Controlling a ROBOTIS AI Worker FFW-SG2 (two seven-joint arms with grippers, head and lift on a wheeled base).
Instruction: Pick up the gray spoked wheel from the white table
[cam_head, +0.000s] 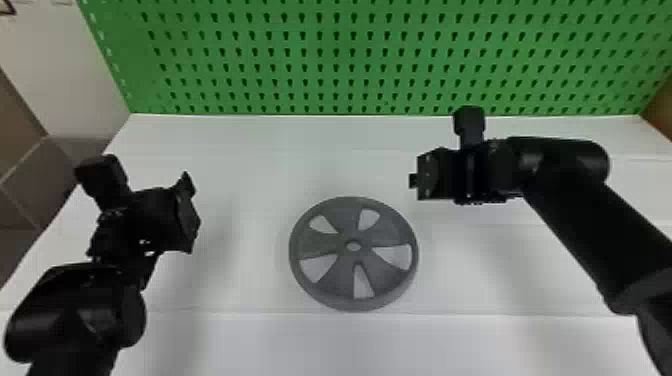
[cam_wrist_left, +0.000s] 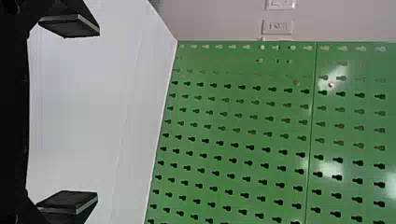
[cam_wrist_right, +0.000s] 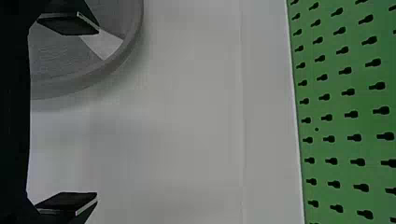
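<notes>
The gray spoked wheel (cam_head: 330, 243) lies flat on the white table (cam_head: 250, 165), near the middle of the head view. My left gripper (cam_head: 192, 212) is held above the table to the wheel's left, apart from it. To the wheel's upper right, my right gripper (cam_head: 417, 179) hangs over the table, not touching it. In the left wrist view the left gripper (cam_wrist_left: 70, 114) stands open with nothing between its fingers. The right gripper (cam_wrist_right: 67, 114) is also open in the right wrist view, where part of the wheel (cam_wrist_right: 60, 56) shows beyond one finger.
A green pegboard (cam_head: 350, 60) rises along the table's back edge. White wall and brown tiles (cam_head: 35, 175) lie off the table's left side. Wall switches (cam_wrist_left: 278, 26) show above the pegboard in the left wrist view.
</notes>
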